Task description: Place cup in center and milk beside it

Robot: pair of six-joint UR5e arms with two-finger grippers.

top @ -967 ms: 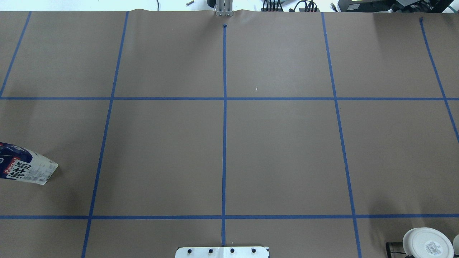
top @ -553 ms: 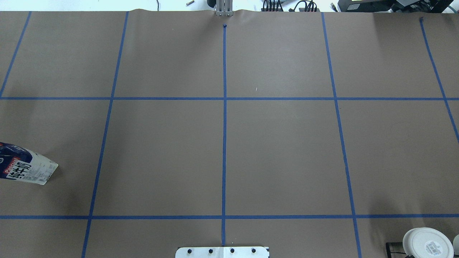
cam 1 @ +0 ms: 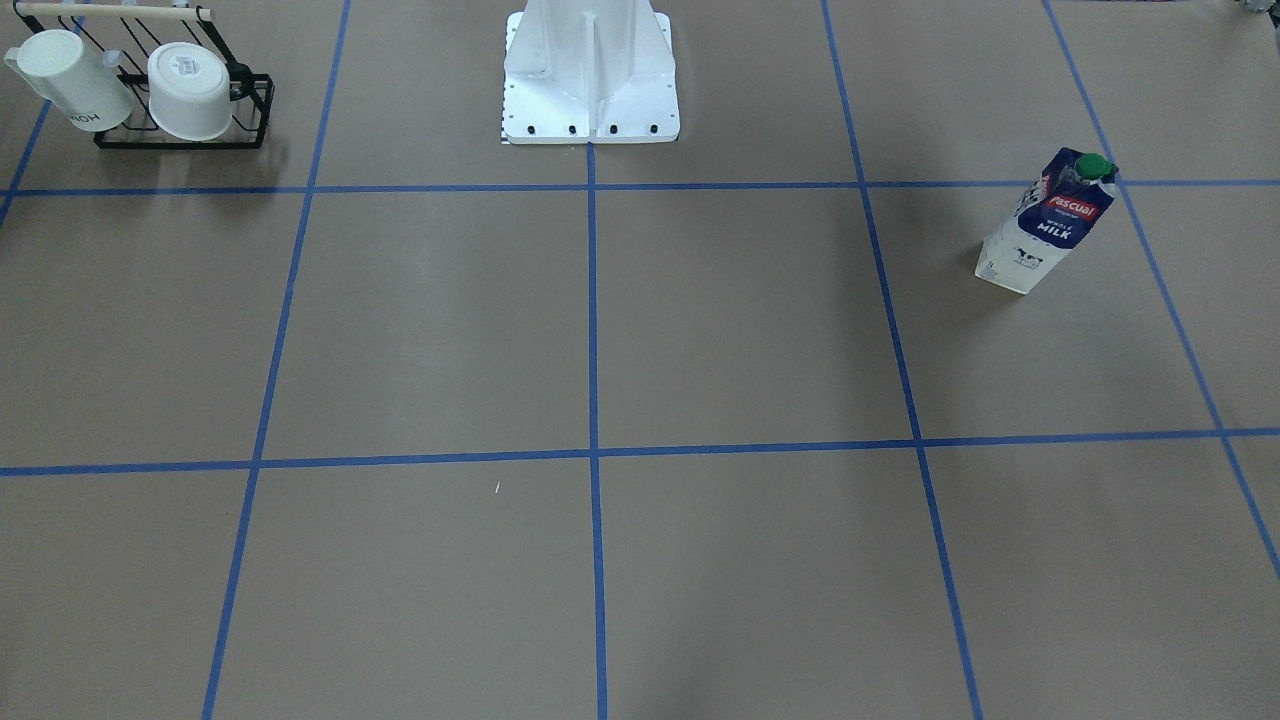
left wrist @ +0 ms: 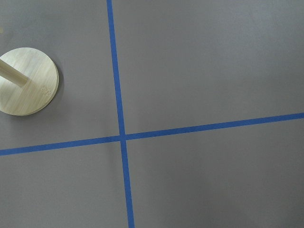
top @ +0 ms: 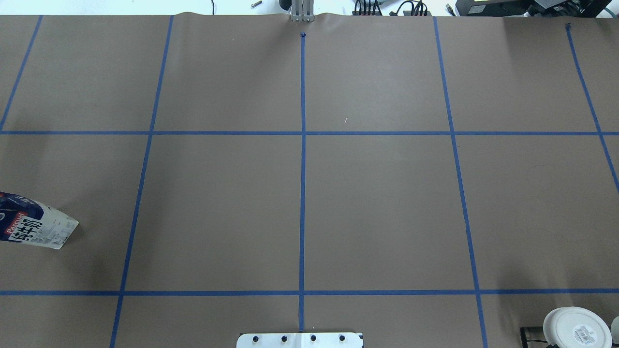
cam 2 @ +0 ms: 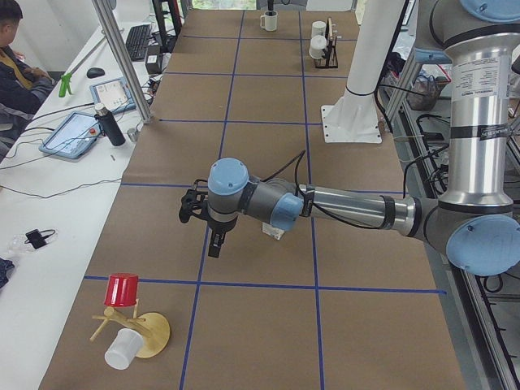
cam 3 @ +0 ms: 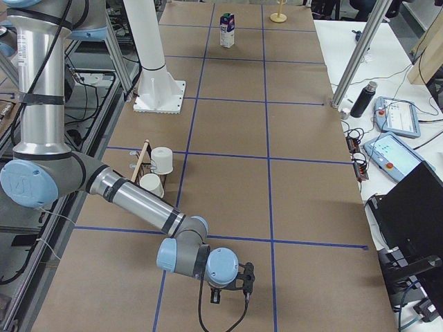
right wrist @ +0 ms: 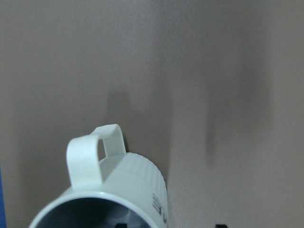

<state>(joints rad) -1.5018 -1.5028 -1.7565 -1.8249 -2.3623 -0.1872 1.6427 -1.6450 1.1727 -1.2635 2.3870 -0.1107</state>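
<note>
The cup [right wrist: 118, 190], a white mug with a dark inside and a loop handle, fills the lower left of the right wrist view; it also stands at the far end in the exterior left view [cam 2: 269, 20]. My right gripper [right wrist: 170, 225] is over it; two dark tips stand apart at the lower edge. The milk [cam 1: 1050, 225] stands upright near the table's left end [top: 34, 227]. The center [top: 303, 133] is bare. My left gripper [cam 2: 216, 248] hangs near the milk over a tape crossing; I cannot tell if it is open.
A black wire rack [cam 1: 255, 135] holds a lettered mug [cam 1: 75, 95] and a cup with a labelled underside [cam 1: 190, 90]. A wooden stand [cam 2: 150, 333] with a red cup [cam 2: 122, 288] is at the left end. A white post's foot [cam 1: 590, 80] sits midway along the table's edge.
</note>
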